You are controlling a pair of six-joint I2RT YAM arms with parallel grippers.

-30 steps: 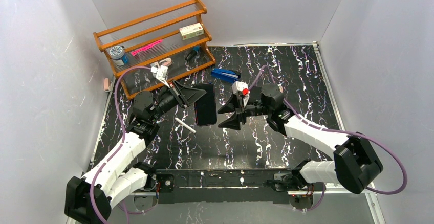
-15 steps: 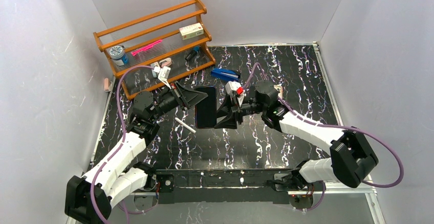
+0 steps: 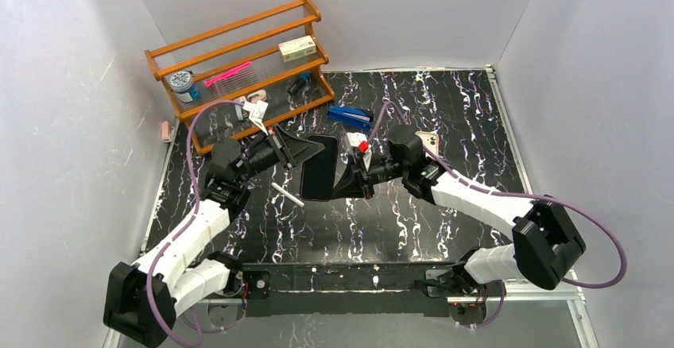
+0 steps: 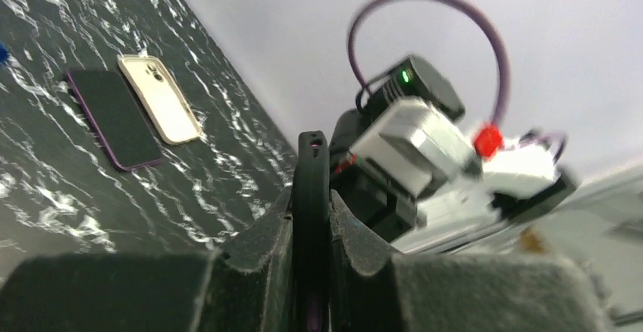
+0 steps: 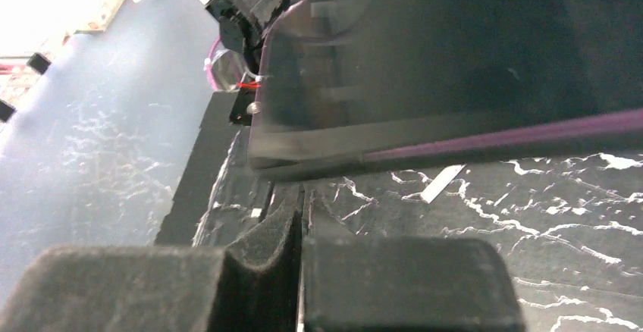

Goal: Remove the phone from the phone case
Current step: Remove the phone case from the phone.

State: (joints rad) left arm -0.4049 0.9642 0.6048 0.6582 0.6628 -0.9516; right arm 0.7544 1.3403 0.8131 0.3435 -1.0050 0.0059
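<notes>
While L pincer clamps cased phone edge-on, R pincer pads together, tips near it.

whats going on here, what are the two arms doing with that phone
The left gripper holds a phone in its case up off the table, clamped on one edge. The right gripper sits at the opposite edge with its fingers together; whether they pinch the case rim cannot be told. The phone is not yet out of the case.
</notes>
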